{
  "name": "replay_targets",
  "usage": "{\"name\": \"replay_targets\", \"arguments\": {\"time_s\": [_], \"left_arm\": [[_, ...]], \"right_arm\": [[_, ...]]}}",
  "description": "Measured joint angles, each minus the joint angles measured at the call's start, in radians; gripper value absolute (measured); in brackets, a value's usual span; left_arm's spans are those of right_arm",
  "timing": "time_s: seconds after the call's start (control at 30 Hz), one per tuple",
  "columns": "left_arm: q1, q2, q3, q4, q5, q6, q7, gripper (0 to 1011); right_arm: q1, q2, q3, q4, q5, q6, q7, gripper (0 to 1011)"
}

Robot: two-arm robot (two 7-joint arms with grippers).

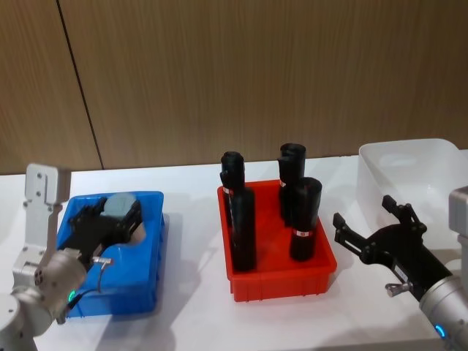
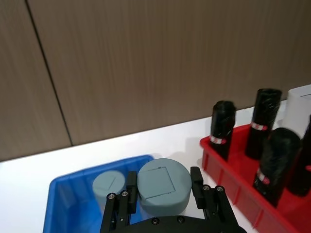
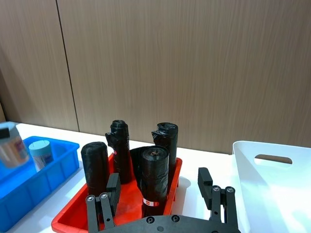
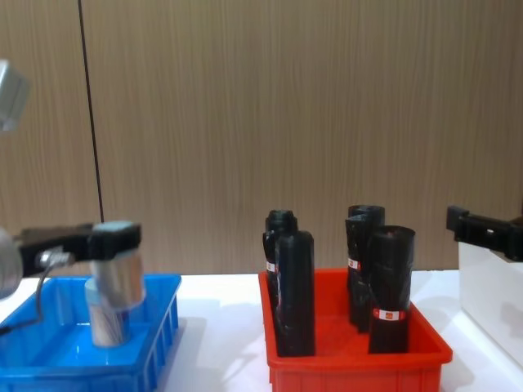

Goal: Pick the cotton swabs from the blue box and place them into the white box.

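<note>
Closest in the left wrist view, the left gripper (image 2: 164,174) has its fingers closed around one cotton swab tub (image 2: 162,193). A second tub (image 2: 109,186) sits just beside it in the blue box (image 2: 68,208). Seen from the side, the chest view adds what that view misses: the held tub hangs slightly tilted above the box floor, while the second tub stands upright on it. In the head view the right gripper (image 1: 362,209) hovers empty with fingers spread, between the red bin (image 1: 285,287) of black rolls (image 1: 306,219) and the white box (image 1: 409,155).
</note>
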Motion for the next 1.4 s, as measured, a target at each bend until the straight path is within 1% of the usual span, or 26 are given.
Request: {"name": "replay_targets", "arguments": {"time_s": [0.1, 0.13, 0.33, 0.53, 0.73, 0.77, 0.8, 0.87, 0.97, 1.07, 1.1, 1.2, 1.27, 1.3, 1.33, 1.4], "left_arm": [[-0.011, -0.001, 0.0, -0.024, 0.009, 0.01, -0.027, 659], [-0.011, -0.001, 0.0, -0.024, 0.009, 0.01, -0.027, 659], [-0.045, -0.008, 0.002, -0.061, 0.025, 0.044, -0.105, 659], [-0.079, -0.017, 0.006, -0.075, 0.033, 0.08, -0.176, 659], [-0.132, -0.038, 0.013, -0.075, 0.036, 0.131, -0.269, 659], [-0.132, -0.038, 0.013, -0.075, 0.036, 0.131, -0.269, 659], [-0.149, -0.045, 0.016, -0.07, 0.036, 0.146, -0.293, 659], [-0.163, -0.051, 0.018, -0.066, 0.036, 0.159, -0.314, 659], [-0.198, -0.067, 0.025, -0.049, 0.036, 0.193, -0.366, 659], [-0.232, -0.084, 0.032, -0.03, 0.037, 0.22, -0.406, 659], [-0.232, -0.084, 0.032, -0.03, 0.037, 0.22, -0.406, 659], [-0.276, -0.109, 0.045, 0.0, 0.041, 0.255, -0.461, 659], [-0.292, -0.118, 0.05, 0.012, 0.045, 0.267, -0.479, 659], [-0.31, -0.128, 0.055, 0.026, 0.049, 0.277, -0.495, 659], [-0.31, -0.128, 0.055, 0.026, 0.049, 0.277, -0.495, 659], [-0.339, -0.144, 0.064, 0.049, 0.057, 0.297, -0.526, 659]], "right_arm": [[0.0, 0.0, 0.0, 0.0, 0.0, 0.0, 0.0, 1001], [0.0, 0.0, 0.0, 0.0, 0.0, 0.0, 0.0, 1002], [0.0, 0.0, 0.0, 0.0, 0.0, 0.0, 0.0, 1001], [0.0, 0.0, 0.0, 0.0, 0.0, 0.0, 0.0, 1001], [0.0, 0.0, 0.0, 0.0, 0.0, 0.0, 0.0, 1001], [0.0, 0.0, 0.0, 0.0, 0.0, 0.0, 0.0, 1002], [0.0, 0.0, 0.0, 0.0, 0.0, 0.0, 0.0, 1001], [0.0, 0.0, 0.0, 0.0, 0.0, 0.0, 0.0, 1001], [0.0, 0.0, 0.0, 0.0, 0.0, 0.0, 0.0, 1001], [0.0, 0.0, 0.0, 0.0, 0.0, 0.0, 0.0, 1001], [0.0, 0.0, 0.0, 0.0, 0.0, 0.0, 0.0, 1002], [0.0, 0.0, 0.0, 0.0, 0.0, 0.0, 0.0, 1002], [0.0, 0.0, 0.0, 0.0, 0.0, 0.0, 0.0, 1001], [0.0, 0.0, 0.0, 0.0, 0.0, 0.0, 0.0, 1002], [0.0, 0.0, 0.0, 0.0, 0.0, 0.0, 0.0, 1002], [0.0, 0.0, 0.0, 0.0, 0.0, 0.0, 0.0, 1001]]}}
